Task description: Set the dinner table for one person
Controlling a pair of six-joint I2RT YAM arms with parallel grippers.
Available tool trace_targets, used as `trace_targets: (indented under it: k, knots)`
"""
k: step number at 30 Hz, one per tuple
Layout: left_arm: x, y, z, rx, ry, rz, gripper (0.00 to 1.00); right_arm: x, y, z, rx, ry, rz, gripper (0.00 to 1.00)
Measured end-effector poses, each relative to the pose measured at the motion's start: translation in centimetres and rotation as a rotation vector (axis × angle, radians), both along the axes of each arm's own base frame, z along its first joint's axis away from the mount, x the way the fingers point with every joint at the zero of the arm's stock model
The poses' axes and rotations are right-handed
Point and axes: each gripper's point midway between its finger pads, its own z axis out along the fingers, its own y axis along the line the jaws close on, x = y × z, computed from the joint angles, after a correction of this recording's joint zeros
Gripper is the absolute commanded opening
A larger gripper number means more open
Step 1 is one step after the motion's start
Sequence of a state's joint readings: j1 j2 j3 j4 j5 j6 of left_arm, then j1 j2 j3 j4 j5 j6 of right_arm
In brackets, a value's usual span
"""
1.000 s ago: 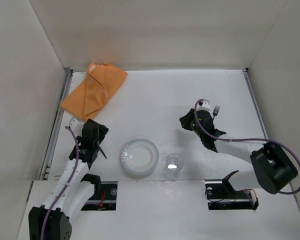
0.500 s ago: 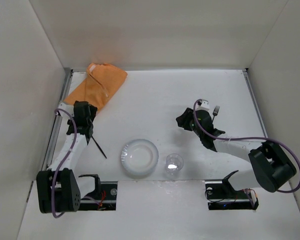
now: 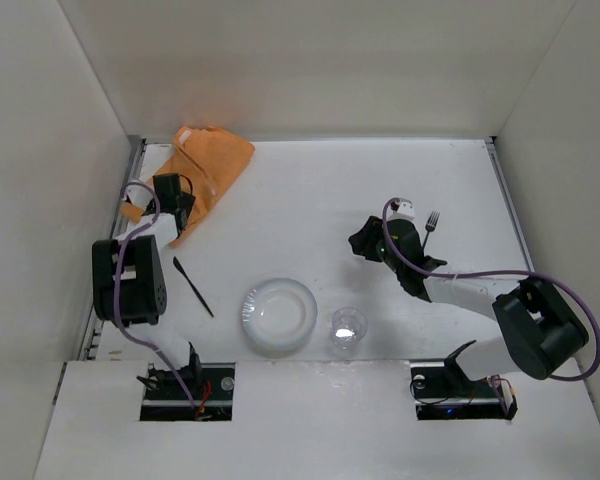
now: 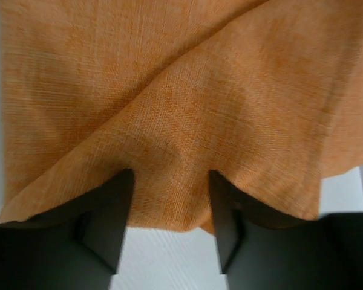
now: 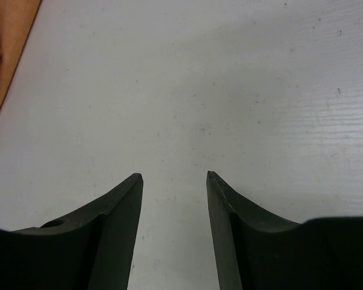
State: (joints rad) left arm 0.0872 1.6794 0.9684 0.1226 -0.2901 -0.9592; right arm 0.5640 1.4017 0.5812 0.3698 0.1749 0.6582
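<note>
The dinner table [image 3: 320,200] is a white tabletop with white walls round it. A folded orange placemat [image 3: 205,160] lies at its far left corner. My left gripper [image 3: 176,207] sits on the mat's near edge. In the left wrist view the orange cloth [image 4: 181,90] fills the frame, and that gripper [image 4: 169,178] has its jaws apart, pressed onto the cloth with the hem between them. My right gripper [image 3: 366,243] is open and empty over bare table [image 5: 187,90], just left of a fork [image 3: 432,220].
A black knife [image 3: 193,286] lies slanted left of a clear plate [image 3: 279,315]. A clear glass [image 3: 348,330] stands right of the plate near the front edge. The left wall runs close beside the placemat. A corner of the orange cloth [image 5: 6,48] shows in the right wrist view.
My left arm left the knife lying on the table and swung away to the placemat's near edge, narrowing its jaws. My right gripper opened beside the fork and stayed in place.
</note>
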Motion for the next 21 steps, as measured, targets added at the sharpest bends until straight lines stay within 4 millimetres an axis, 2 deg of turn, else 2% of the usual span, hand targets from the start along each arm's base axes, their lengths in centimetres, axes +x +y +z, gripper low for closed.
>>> trace_targets:
  k: [3, 4, 6, 8, 10, 15, 17, 21]
  knots:
    - [1.2, -1.2, -3.2, -0.047, 0.055, -0.048, 0.24, 0.0, 0.0, 0.0, 0.000, 0.000, 0.000, 0.53]
    - [1.6, -1.7, -3.8, -0.052, 0.057, -0.062, 0.22, 0.0, 0.0, 0.0, 0.001, -0.001, 0.000, 0.53]
    - [2.6, -3.2, -3.3, -0.074, 0.020, -0.114, 0.18, 0.0, 0.0, 0.0, 0.000, 0.000, 0.000, 0.53]
    - [3.2, -5.6, -3.4, -0.091, 0.002, -0.178, 0.17, 0.0, 0.0, 0.0, 0.000, 0.000, 0.000, 0.53]
    - [3.7, -8.6, -3.4, -0.103, -0.015, -0.251, 0.15, 0.0, 0.0, 0.0, 0.000, 0.000, 0.000, 0.53]
    - [3.2, -18.8, -3.5, -0.131, -0.040, -0.479, 0.11, 0.0, 0.0, 0.0, 0.000, -0.001, 0.000, 0.55]
    - [2.1, -22.9, -3.7, -0.143, -0.039, -0.571, 0.10, 0.0, 0.0, 0.0, 0.001, -0.001, 0.000, 0.56]
    - [-1.1, -28.9, -4.8, -0.164, -0.004, -0.713, 0.10, 0.0, 0.0, 0.1, 0.001, -0.002, 0.000, 0.57]
